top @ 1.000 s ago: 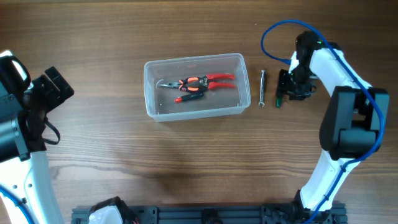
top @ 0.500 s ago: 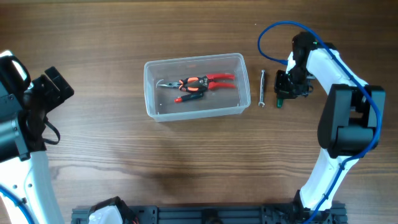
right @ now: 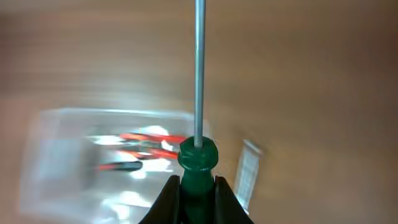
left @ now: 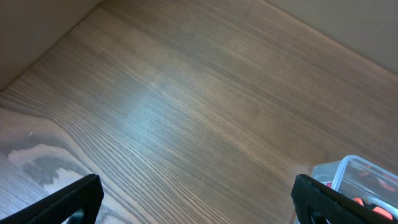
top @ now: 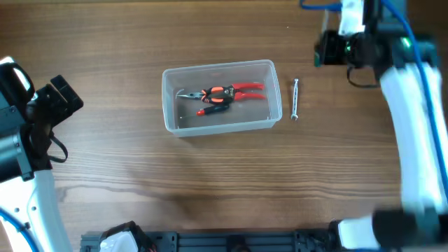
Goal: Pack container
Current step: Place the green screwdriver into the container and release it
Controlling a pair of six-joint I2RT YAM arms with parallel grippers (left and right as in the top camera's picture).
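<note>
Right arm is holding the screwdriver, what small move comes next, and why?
Probably swing the screwdriver left until it is over the container. The right pincer is shut on its green handle, out past the container's right end, and the floor beside the pliers looks free.

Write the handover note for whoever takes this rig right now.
Left tool: open, empty, over bare wood at the left.
Right tool: shut on the green-handled, steel-shafted screwdriver, above the table, right of the clear plastic rectangular container.
Packed in it: red-handled pliers and a small black-and-red item.
Left to do: the screwdriver, then the slim silver metal piece lying on the table beside the container's right wall.
</note>
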